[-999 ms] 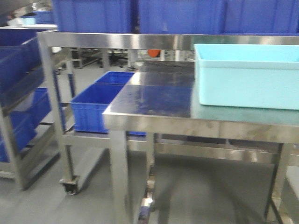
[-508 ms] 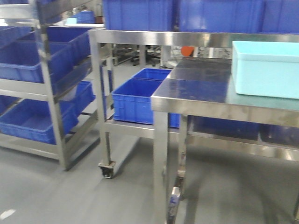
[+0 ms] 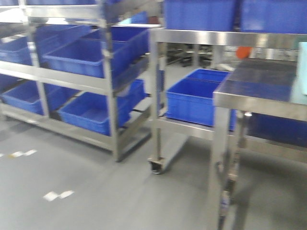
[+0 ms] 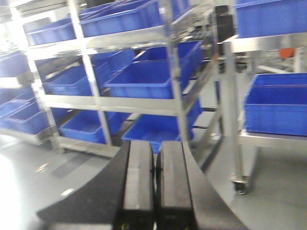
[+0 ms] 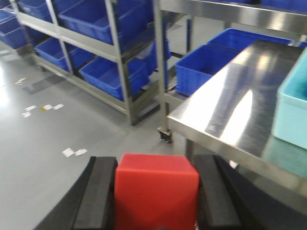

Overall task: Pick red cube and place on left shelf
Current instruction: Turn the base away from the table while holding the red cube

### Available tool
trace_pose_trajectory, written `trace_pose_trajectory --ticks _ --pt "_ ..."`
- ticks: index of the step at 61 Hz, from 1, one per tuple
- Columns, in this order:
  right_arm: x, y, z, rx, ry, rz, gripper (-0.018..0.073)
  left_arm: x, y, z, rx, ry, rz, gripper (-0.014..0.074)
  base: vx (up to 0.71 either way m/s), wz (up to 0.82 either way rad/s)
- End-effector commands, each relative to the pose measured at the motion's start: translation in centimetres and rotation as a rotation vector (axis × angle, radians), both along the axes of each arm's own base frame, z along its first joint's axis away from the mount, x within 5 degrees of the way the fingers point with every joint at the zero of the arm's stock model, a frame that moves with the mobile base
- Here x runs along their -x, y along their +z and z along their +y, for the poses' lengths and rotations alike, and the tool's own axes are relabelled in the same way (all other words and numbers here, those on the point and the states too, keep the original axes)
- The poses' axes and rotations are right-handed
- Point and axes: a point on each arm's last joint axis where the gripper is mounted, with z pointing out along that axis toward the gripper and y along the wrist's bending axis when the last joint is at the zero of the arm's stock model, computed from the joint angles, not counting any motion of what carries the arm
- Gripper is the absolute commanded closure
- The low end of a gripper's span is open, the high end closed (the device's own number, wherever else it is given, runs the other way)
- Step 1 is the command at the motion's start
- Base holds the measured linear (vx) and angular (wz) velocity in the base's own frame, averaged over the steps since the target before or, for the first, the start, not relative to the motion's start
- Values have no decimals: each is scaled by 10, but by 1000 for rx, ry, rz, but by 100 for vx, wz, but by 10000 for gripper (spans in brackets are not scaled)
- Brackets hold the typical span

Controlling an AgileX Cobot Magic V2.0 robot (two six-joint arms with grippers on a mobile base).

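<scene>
Your right gripper (image 5: 157,196) is holding the small solid-red cube (image 5: 156,184): its black padded fingers (image 5: 101,191) are pressing against the cube's two sides, so the cube is sitting between them, up in the air over the grey floor (image 5: 72,120) and off the shiny stainless steel tabletop (image 5: 230,110). That tabletop is lying ahead and to the right of the cube, and it is carrying the pale turquoise plastic tub (image 5: 295,110) at its right edge. Your left gripper (image 4: 156,187) is showing its fingers (image 4: 139,182) pressed flat together with nothing between them. In the front view you are facing a multi-tier stainless steel shelf rack (image 3: 110,86) on the left, and its tiers are carrying rows of deep blue plastic bins (image 3: 72,57). Just to the right of it a wheeled steel cart (image 3: 156,96) is standing on a caster (image 3: 157,165), with another blue bin (image 3: 192,98) sitting on its lower tier. The picture is blurring, so finer detail is not reading clearly.
</scene>
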Motion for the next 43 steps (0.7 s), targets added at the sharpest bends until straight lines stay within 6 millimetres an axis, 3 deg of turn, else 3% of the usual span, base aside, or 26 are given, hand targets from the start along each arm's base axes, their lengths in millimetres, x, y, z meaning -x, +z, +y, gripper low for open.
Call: trace_pose_trajectory --ticks 1,43 --pt "0 18 0 -9 3 -122 501 -1 0 0 5 -4 -62 491 -12 69" --pt "0 18 0 -9 3 -122 501 -1 0 0 5 -4 -62 491 -13 51"
